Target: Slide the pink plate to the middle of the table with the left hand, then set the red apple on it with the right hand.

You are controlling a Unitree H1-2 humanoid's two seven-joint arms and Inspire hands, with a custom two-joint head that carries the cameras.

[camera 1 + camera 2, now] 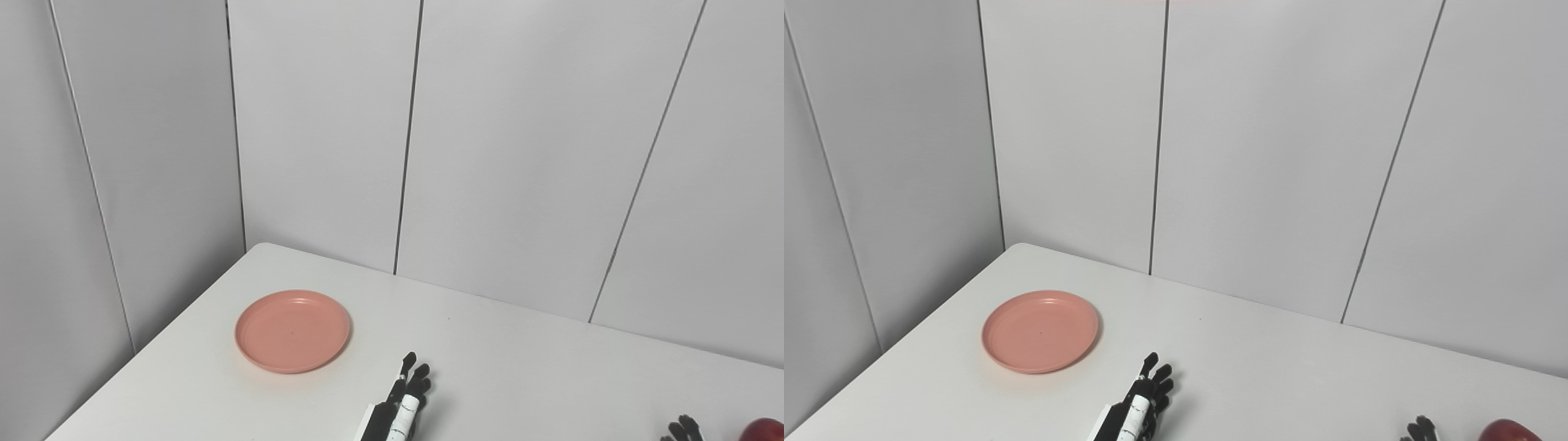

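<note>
One white surface (520, 367) fills the lower view, set into a corner of pale panelled walls (318, 135). Its pink plate (293, 331) sits empty toward the left, not yet centred. Near it, the left robot hand (407, 398) holds nothing, fingers extended. Only fingertips show of the right robot hand (683, 429), so I cannot tell its state; the red apple (762, 430) waits just beside it.

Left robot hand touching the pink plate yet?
Apart. The left eye view shows bare white table between the left robot hand and the plate; the fingertips stop to the right of the plate's rim.
</note>
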